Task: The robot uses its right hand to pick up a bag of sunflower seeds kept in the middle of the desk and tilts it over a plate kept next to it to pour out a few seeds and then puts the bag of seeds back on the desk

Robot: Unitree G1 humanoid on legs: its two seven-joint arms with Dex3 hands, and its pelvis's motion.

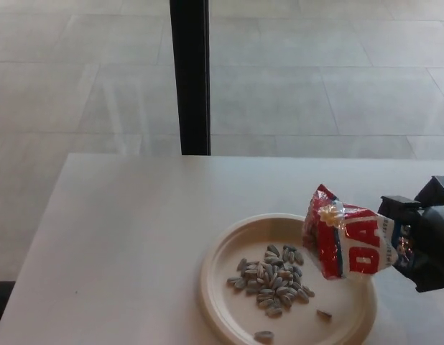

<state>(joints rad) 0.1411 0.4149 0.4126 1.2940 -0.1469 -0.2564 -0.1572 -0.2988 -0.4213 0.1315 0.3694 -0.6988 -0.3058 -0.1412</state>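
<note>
Currently the right robot hand (423,241) grips the red-and-white bag of sunflower seeds (345,235), which juts leftward from its fingers, raised over the plate (222,269). Below and left of that robot hand, a pile of seeds (271,280) lies on the plate, on the table (121,237).

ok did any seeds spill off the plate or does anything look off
No spill shows: the sunflower seeds sit in a pile on the plate, with two strays near its front rim, still inside. The bag, held by the right hand, hangs tilted over the plate's right side.
</note>
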